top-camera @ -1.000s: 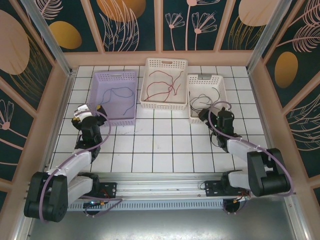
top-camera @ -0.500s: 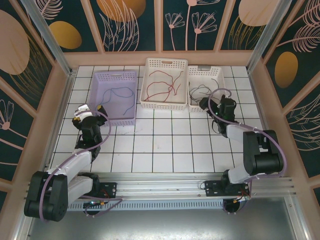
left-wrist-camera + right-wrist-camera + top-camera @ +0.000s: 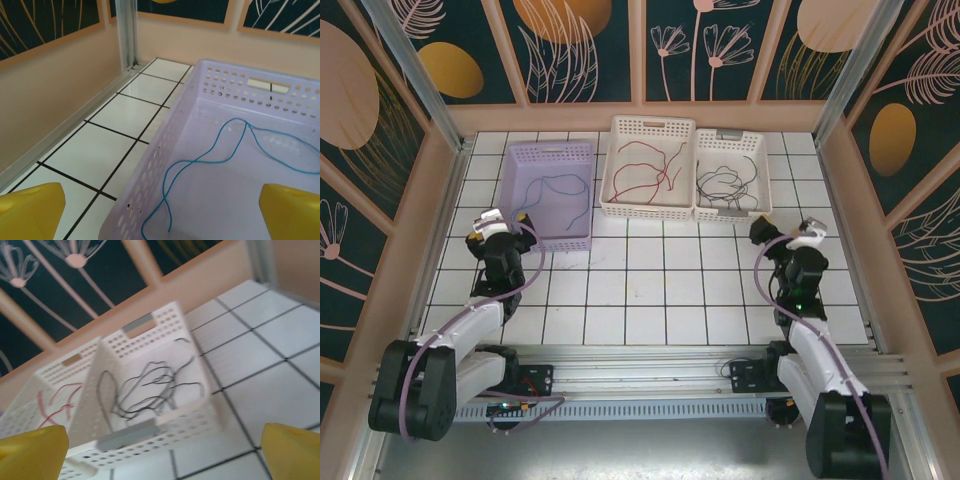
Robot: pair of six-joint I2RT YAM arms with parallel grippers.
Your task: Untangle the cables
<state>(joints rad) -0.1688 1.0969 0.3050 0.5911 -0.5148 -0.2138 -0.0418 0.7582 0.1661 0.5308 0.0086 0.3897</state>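
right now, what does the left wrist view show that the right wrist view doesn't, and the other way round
Left wrist view: the lilac basket with the blue cable lying loose inside it, plus the side wall and a metal post at the table's corner.

Right wrist view: the small white basket holding the black cables, and beside it the larger white basket with the red cable.

Shared: the white tiled table, and an open claw with yellow fingertips at the lower corners, the left claw in one, the right claw in the other, both holding nothing.

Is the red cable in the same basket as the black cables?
No, the red cable lies in the middle white basket, and the black cables lie in the right white basket beside it.
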